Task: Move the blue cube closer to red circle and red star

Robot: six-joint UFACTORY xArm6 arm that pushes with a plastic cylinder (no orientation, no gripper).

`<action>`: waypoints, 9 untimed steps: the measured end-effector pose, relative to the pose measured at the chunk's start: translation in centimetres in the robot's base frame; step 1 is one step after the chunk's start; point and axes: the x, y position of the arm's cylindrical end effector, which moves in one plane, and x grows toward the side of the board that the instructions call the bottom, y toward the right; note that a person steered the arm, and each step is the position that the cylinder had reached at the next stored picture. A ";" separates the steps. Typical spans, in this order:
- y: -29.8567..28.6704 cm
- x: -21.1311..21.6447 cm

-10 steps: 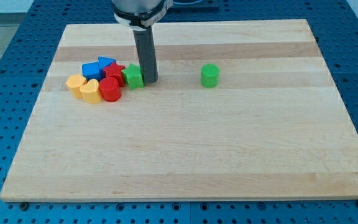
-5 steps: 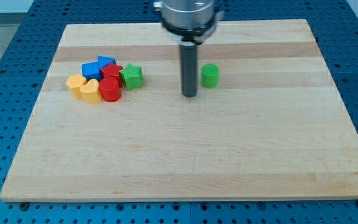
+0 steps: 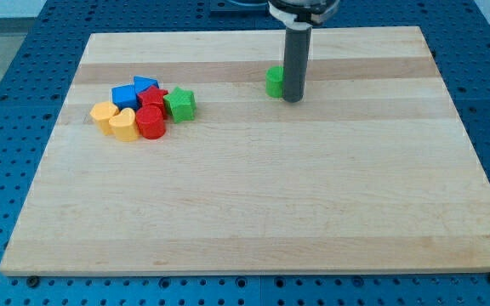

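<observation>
The blue cube (image 3: 125, 95) sits in a cluster at the view's left, touching the red star (image 3: 153, 99). The red circle (image 3: 150, 123) lies just below the star. My tip (image 3: 292, 99) stands far to the right of the cluster, against the right side of a green cylinder (image 3: 274, 82), which the rod partly hides.
A blue triangle (image 3: 145, 84) sits above the red star. A green star (image 3: 180, 104) lies right of the red star. A yellow hexagon-like block (image 3: 102, 113) and a yellow heart (image 3: 123, 124) lie at the cluster's lower left. The wooden board (image 3: 253, 195) rests on a blue pegboard.
My tip has moved from beside the green star rightward across the board to the green cylinder's right side. The green cylinder has shifted up and to the left. The cluster has not moved.
</observation>
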 end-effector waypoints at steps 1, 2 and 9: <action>-0.2 -1.5; -1.5 -2.6; -7.0 -2.6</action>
